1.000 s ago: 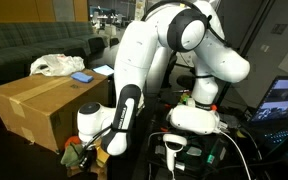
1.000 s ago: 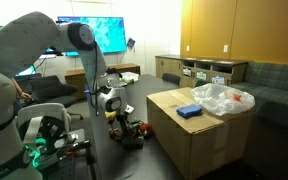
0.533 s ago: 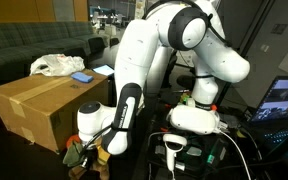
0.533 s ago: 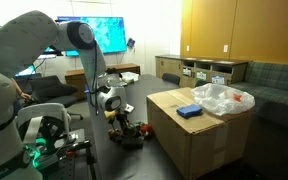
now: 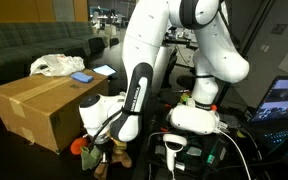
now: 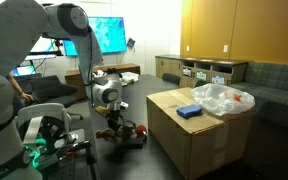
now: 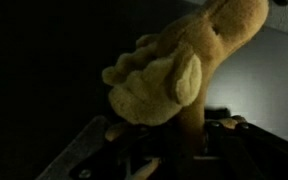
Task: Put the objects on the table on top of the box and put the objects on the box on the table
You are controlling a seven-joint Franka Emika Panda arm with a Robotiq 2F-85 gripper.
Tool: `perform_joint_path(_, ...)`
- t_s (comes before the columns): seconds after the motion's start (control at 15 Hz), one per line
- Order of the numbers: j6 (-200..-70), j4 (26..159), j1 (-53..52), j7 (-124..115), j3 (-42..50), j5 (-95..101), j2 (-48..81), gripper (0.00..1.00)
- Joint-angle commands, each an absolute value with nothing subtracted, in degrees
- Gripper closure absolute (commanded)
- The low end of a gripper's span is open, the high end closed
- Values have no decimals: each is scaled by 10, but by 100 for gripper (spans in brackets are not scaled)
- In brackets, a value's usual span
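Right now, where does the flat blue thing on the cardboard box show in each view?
In an exterior view: blue thing left of centre, on the box top, right of the plastic bag.
In an exterior view: blue thing right of centre, on the box top, left of the bag.
Wrist view: not in it; a plush toy fills it.
Shared landmark: the box.

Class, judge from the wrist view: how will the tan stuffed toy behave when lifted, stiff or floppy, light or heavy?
The stuffed toy looks plush and fuzzy, so probably floppy rather than stiff. Being fabric, it is likely light and not fragile. Held by one thin limb, it may dangle and swing.
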State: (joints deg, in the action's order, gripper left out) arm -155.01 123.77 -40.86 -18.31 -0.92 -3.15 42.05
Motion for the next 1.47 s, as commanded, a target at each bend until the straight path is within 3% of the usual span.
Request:
perform_joint_path(0.0,-1455,1284,-391,-159,-26,18,329,96)
perform_joint_path(0.47,-1350,1296,-381,-200,-46,92,204,96)
perform_joint_path(1.4,-1378,1248,-297,-417,-88,197,68,96)
